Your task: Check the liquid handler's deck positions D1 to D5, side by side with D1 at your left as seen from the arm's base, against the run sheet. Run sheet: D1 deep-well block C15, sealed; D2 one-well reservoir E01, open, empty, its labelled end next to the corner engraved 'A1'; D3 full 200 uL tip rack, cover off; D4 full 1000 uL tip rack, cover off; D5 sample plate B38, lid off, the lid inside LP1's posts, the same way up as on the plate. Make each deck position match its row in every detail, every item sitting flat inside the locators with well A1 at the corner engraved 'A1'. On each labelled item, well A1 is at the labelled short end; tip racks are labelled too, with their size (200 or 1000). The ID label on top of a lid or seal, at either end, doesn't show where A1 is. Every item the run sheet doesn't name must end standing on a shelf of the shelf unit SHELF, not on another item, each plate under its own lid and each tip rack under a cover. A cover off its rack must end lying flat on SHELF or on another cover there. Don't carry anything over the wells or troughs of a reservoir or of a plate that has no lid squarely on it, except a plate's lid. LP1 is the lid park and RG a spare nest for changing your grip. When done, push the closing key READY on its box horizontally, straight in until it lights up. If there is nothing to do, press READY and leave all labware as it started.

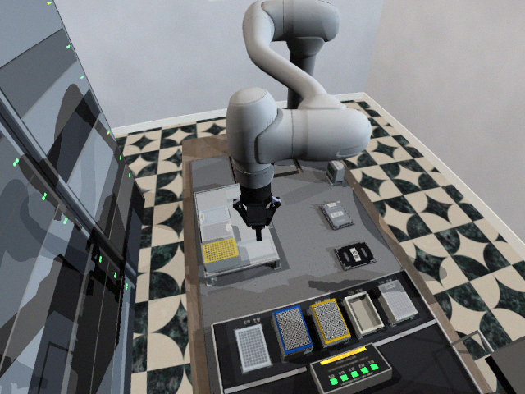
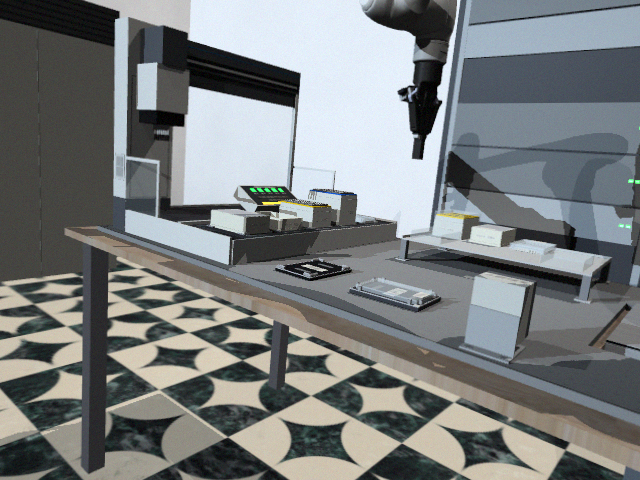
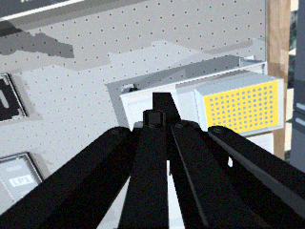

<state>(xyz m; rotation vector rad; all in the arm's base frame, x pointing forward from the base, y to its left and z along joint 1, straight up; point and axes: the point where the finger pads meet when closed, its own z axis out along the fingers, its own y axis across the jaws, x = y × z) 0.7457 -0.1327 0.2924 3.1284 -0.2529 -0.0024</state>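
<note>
My gripper (image 1: 258, 236) is shut and empty, high above the shelf unit SHELF (image 1: 235, 231); it also shows in the side view (image 2: 417, 149) and in the wrist view (image 3: 162, 102). On the deck, from right to left in the overhead view, stand a sealed deep-well block (image 1: 397, 301), an open one-well reservoir (image 1: 362, 313), a yellow-rimmed tip rack (image 1: 330, 321), a blue-rimmed tip rack (image 1: 292, 328) and a sample plate (image 1: 253, 348). A lid (image 1: 336, 213) lies in the lid park. The spare nest (image 1: 352, 257) holds nothing.
SHELF holds a yellow-topped covered rack (image 1: 220, 249), which also shows in the wrist view (image 3: 244, 106), and two pale items behind it. The READY box (image 1: 335, 170) stands near the arm's base. A status panel (image 1: 351, 368) with green lights fronts the deck. A tall cabinet stands at the left.
</note>
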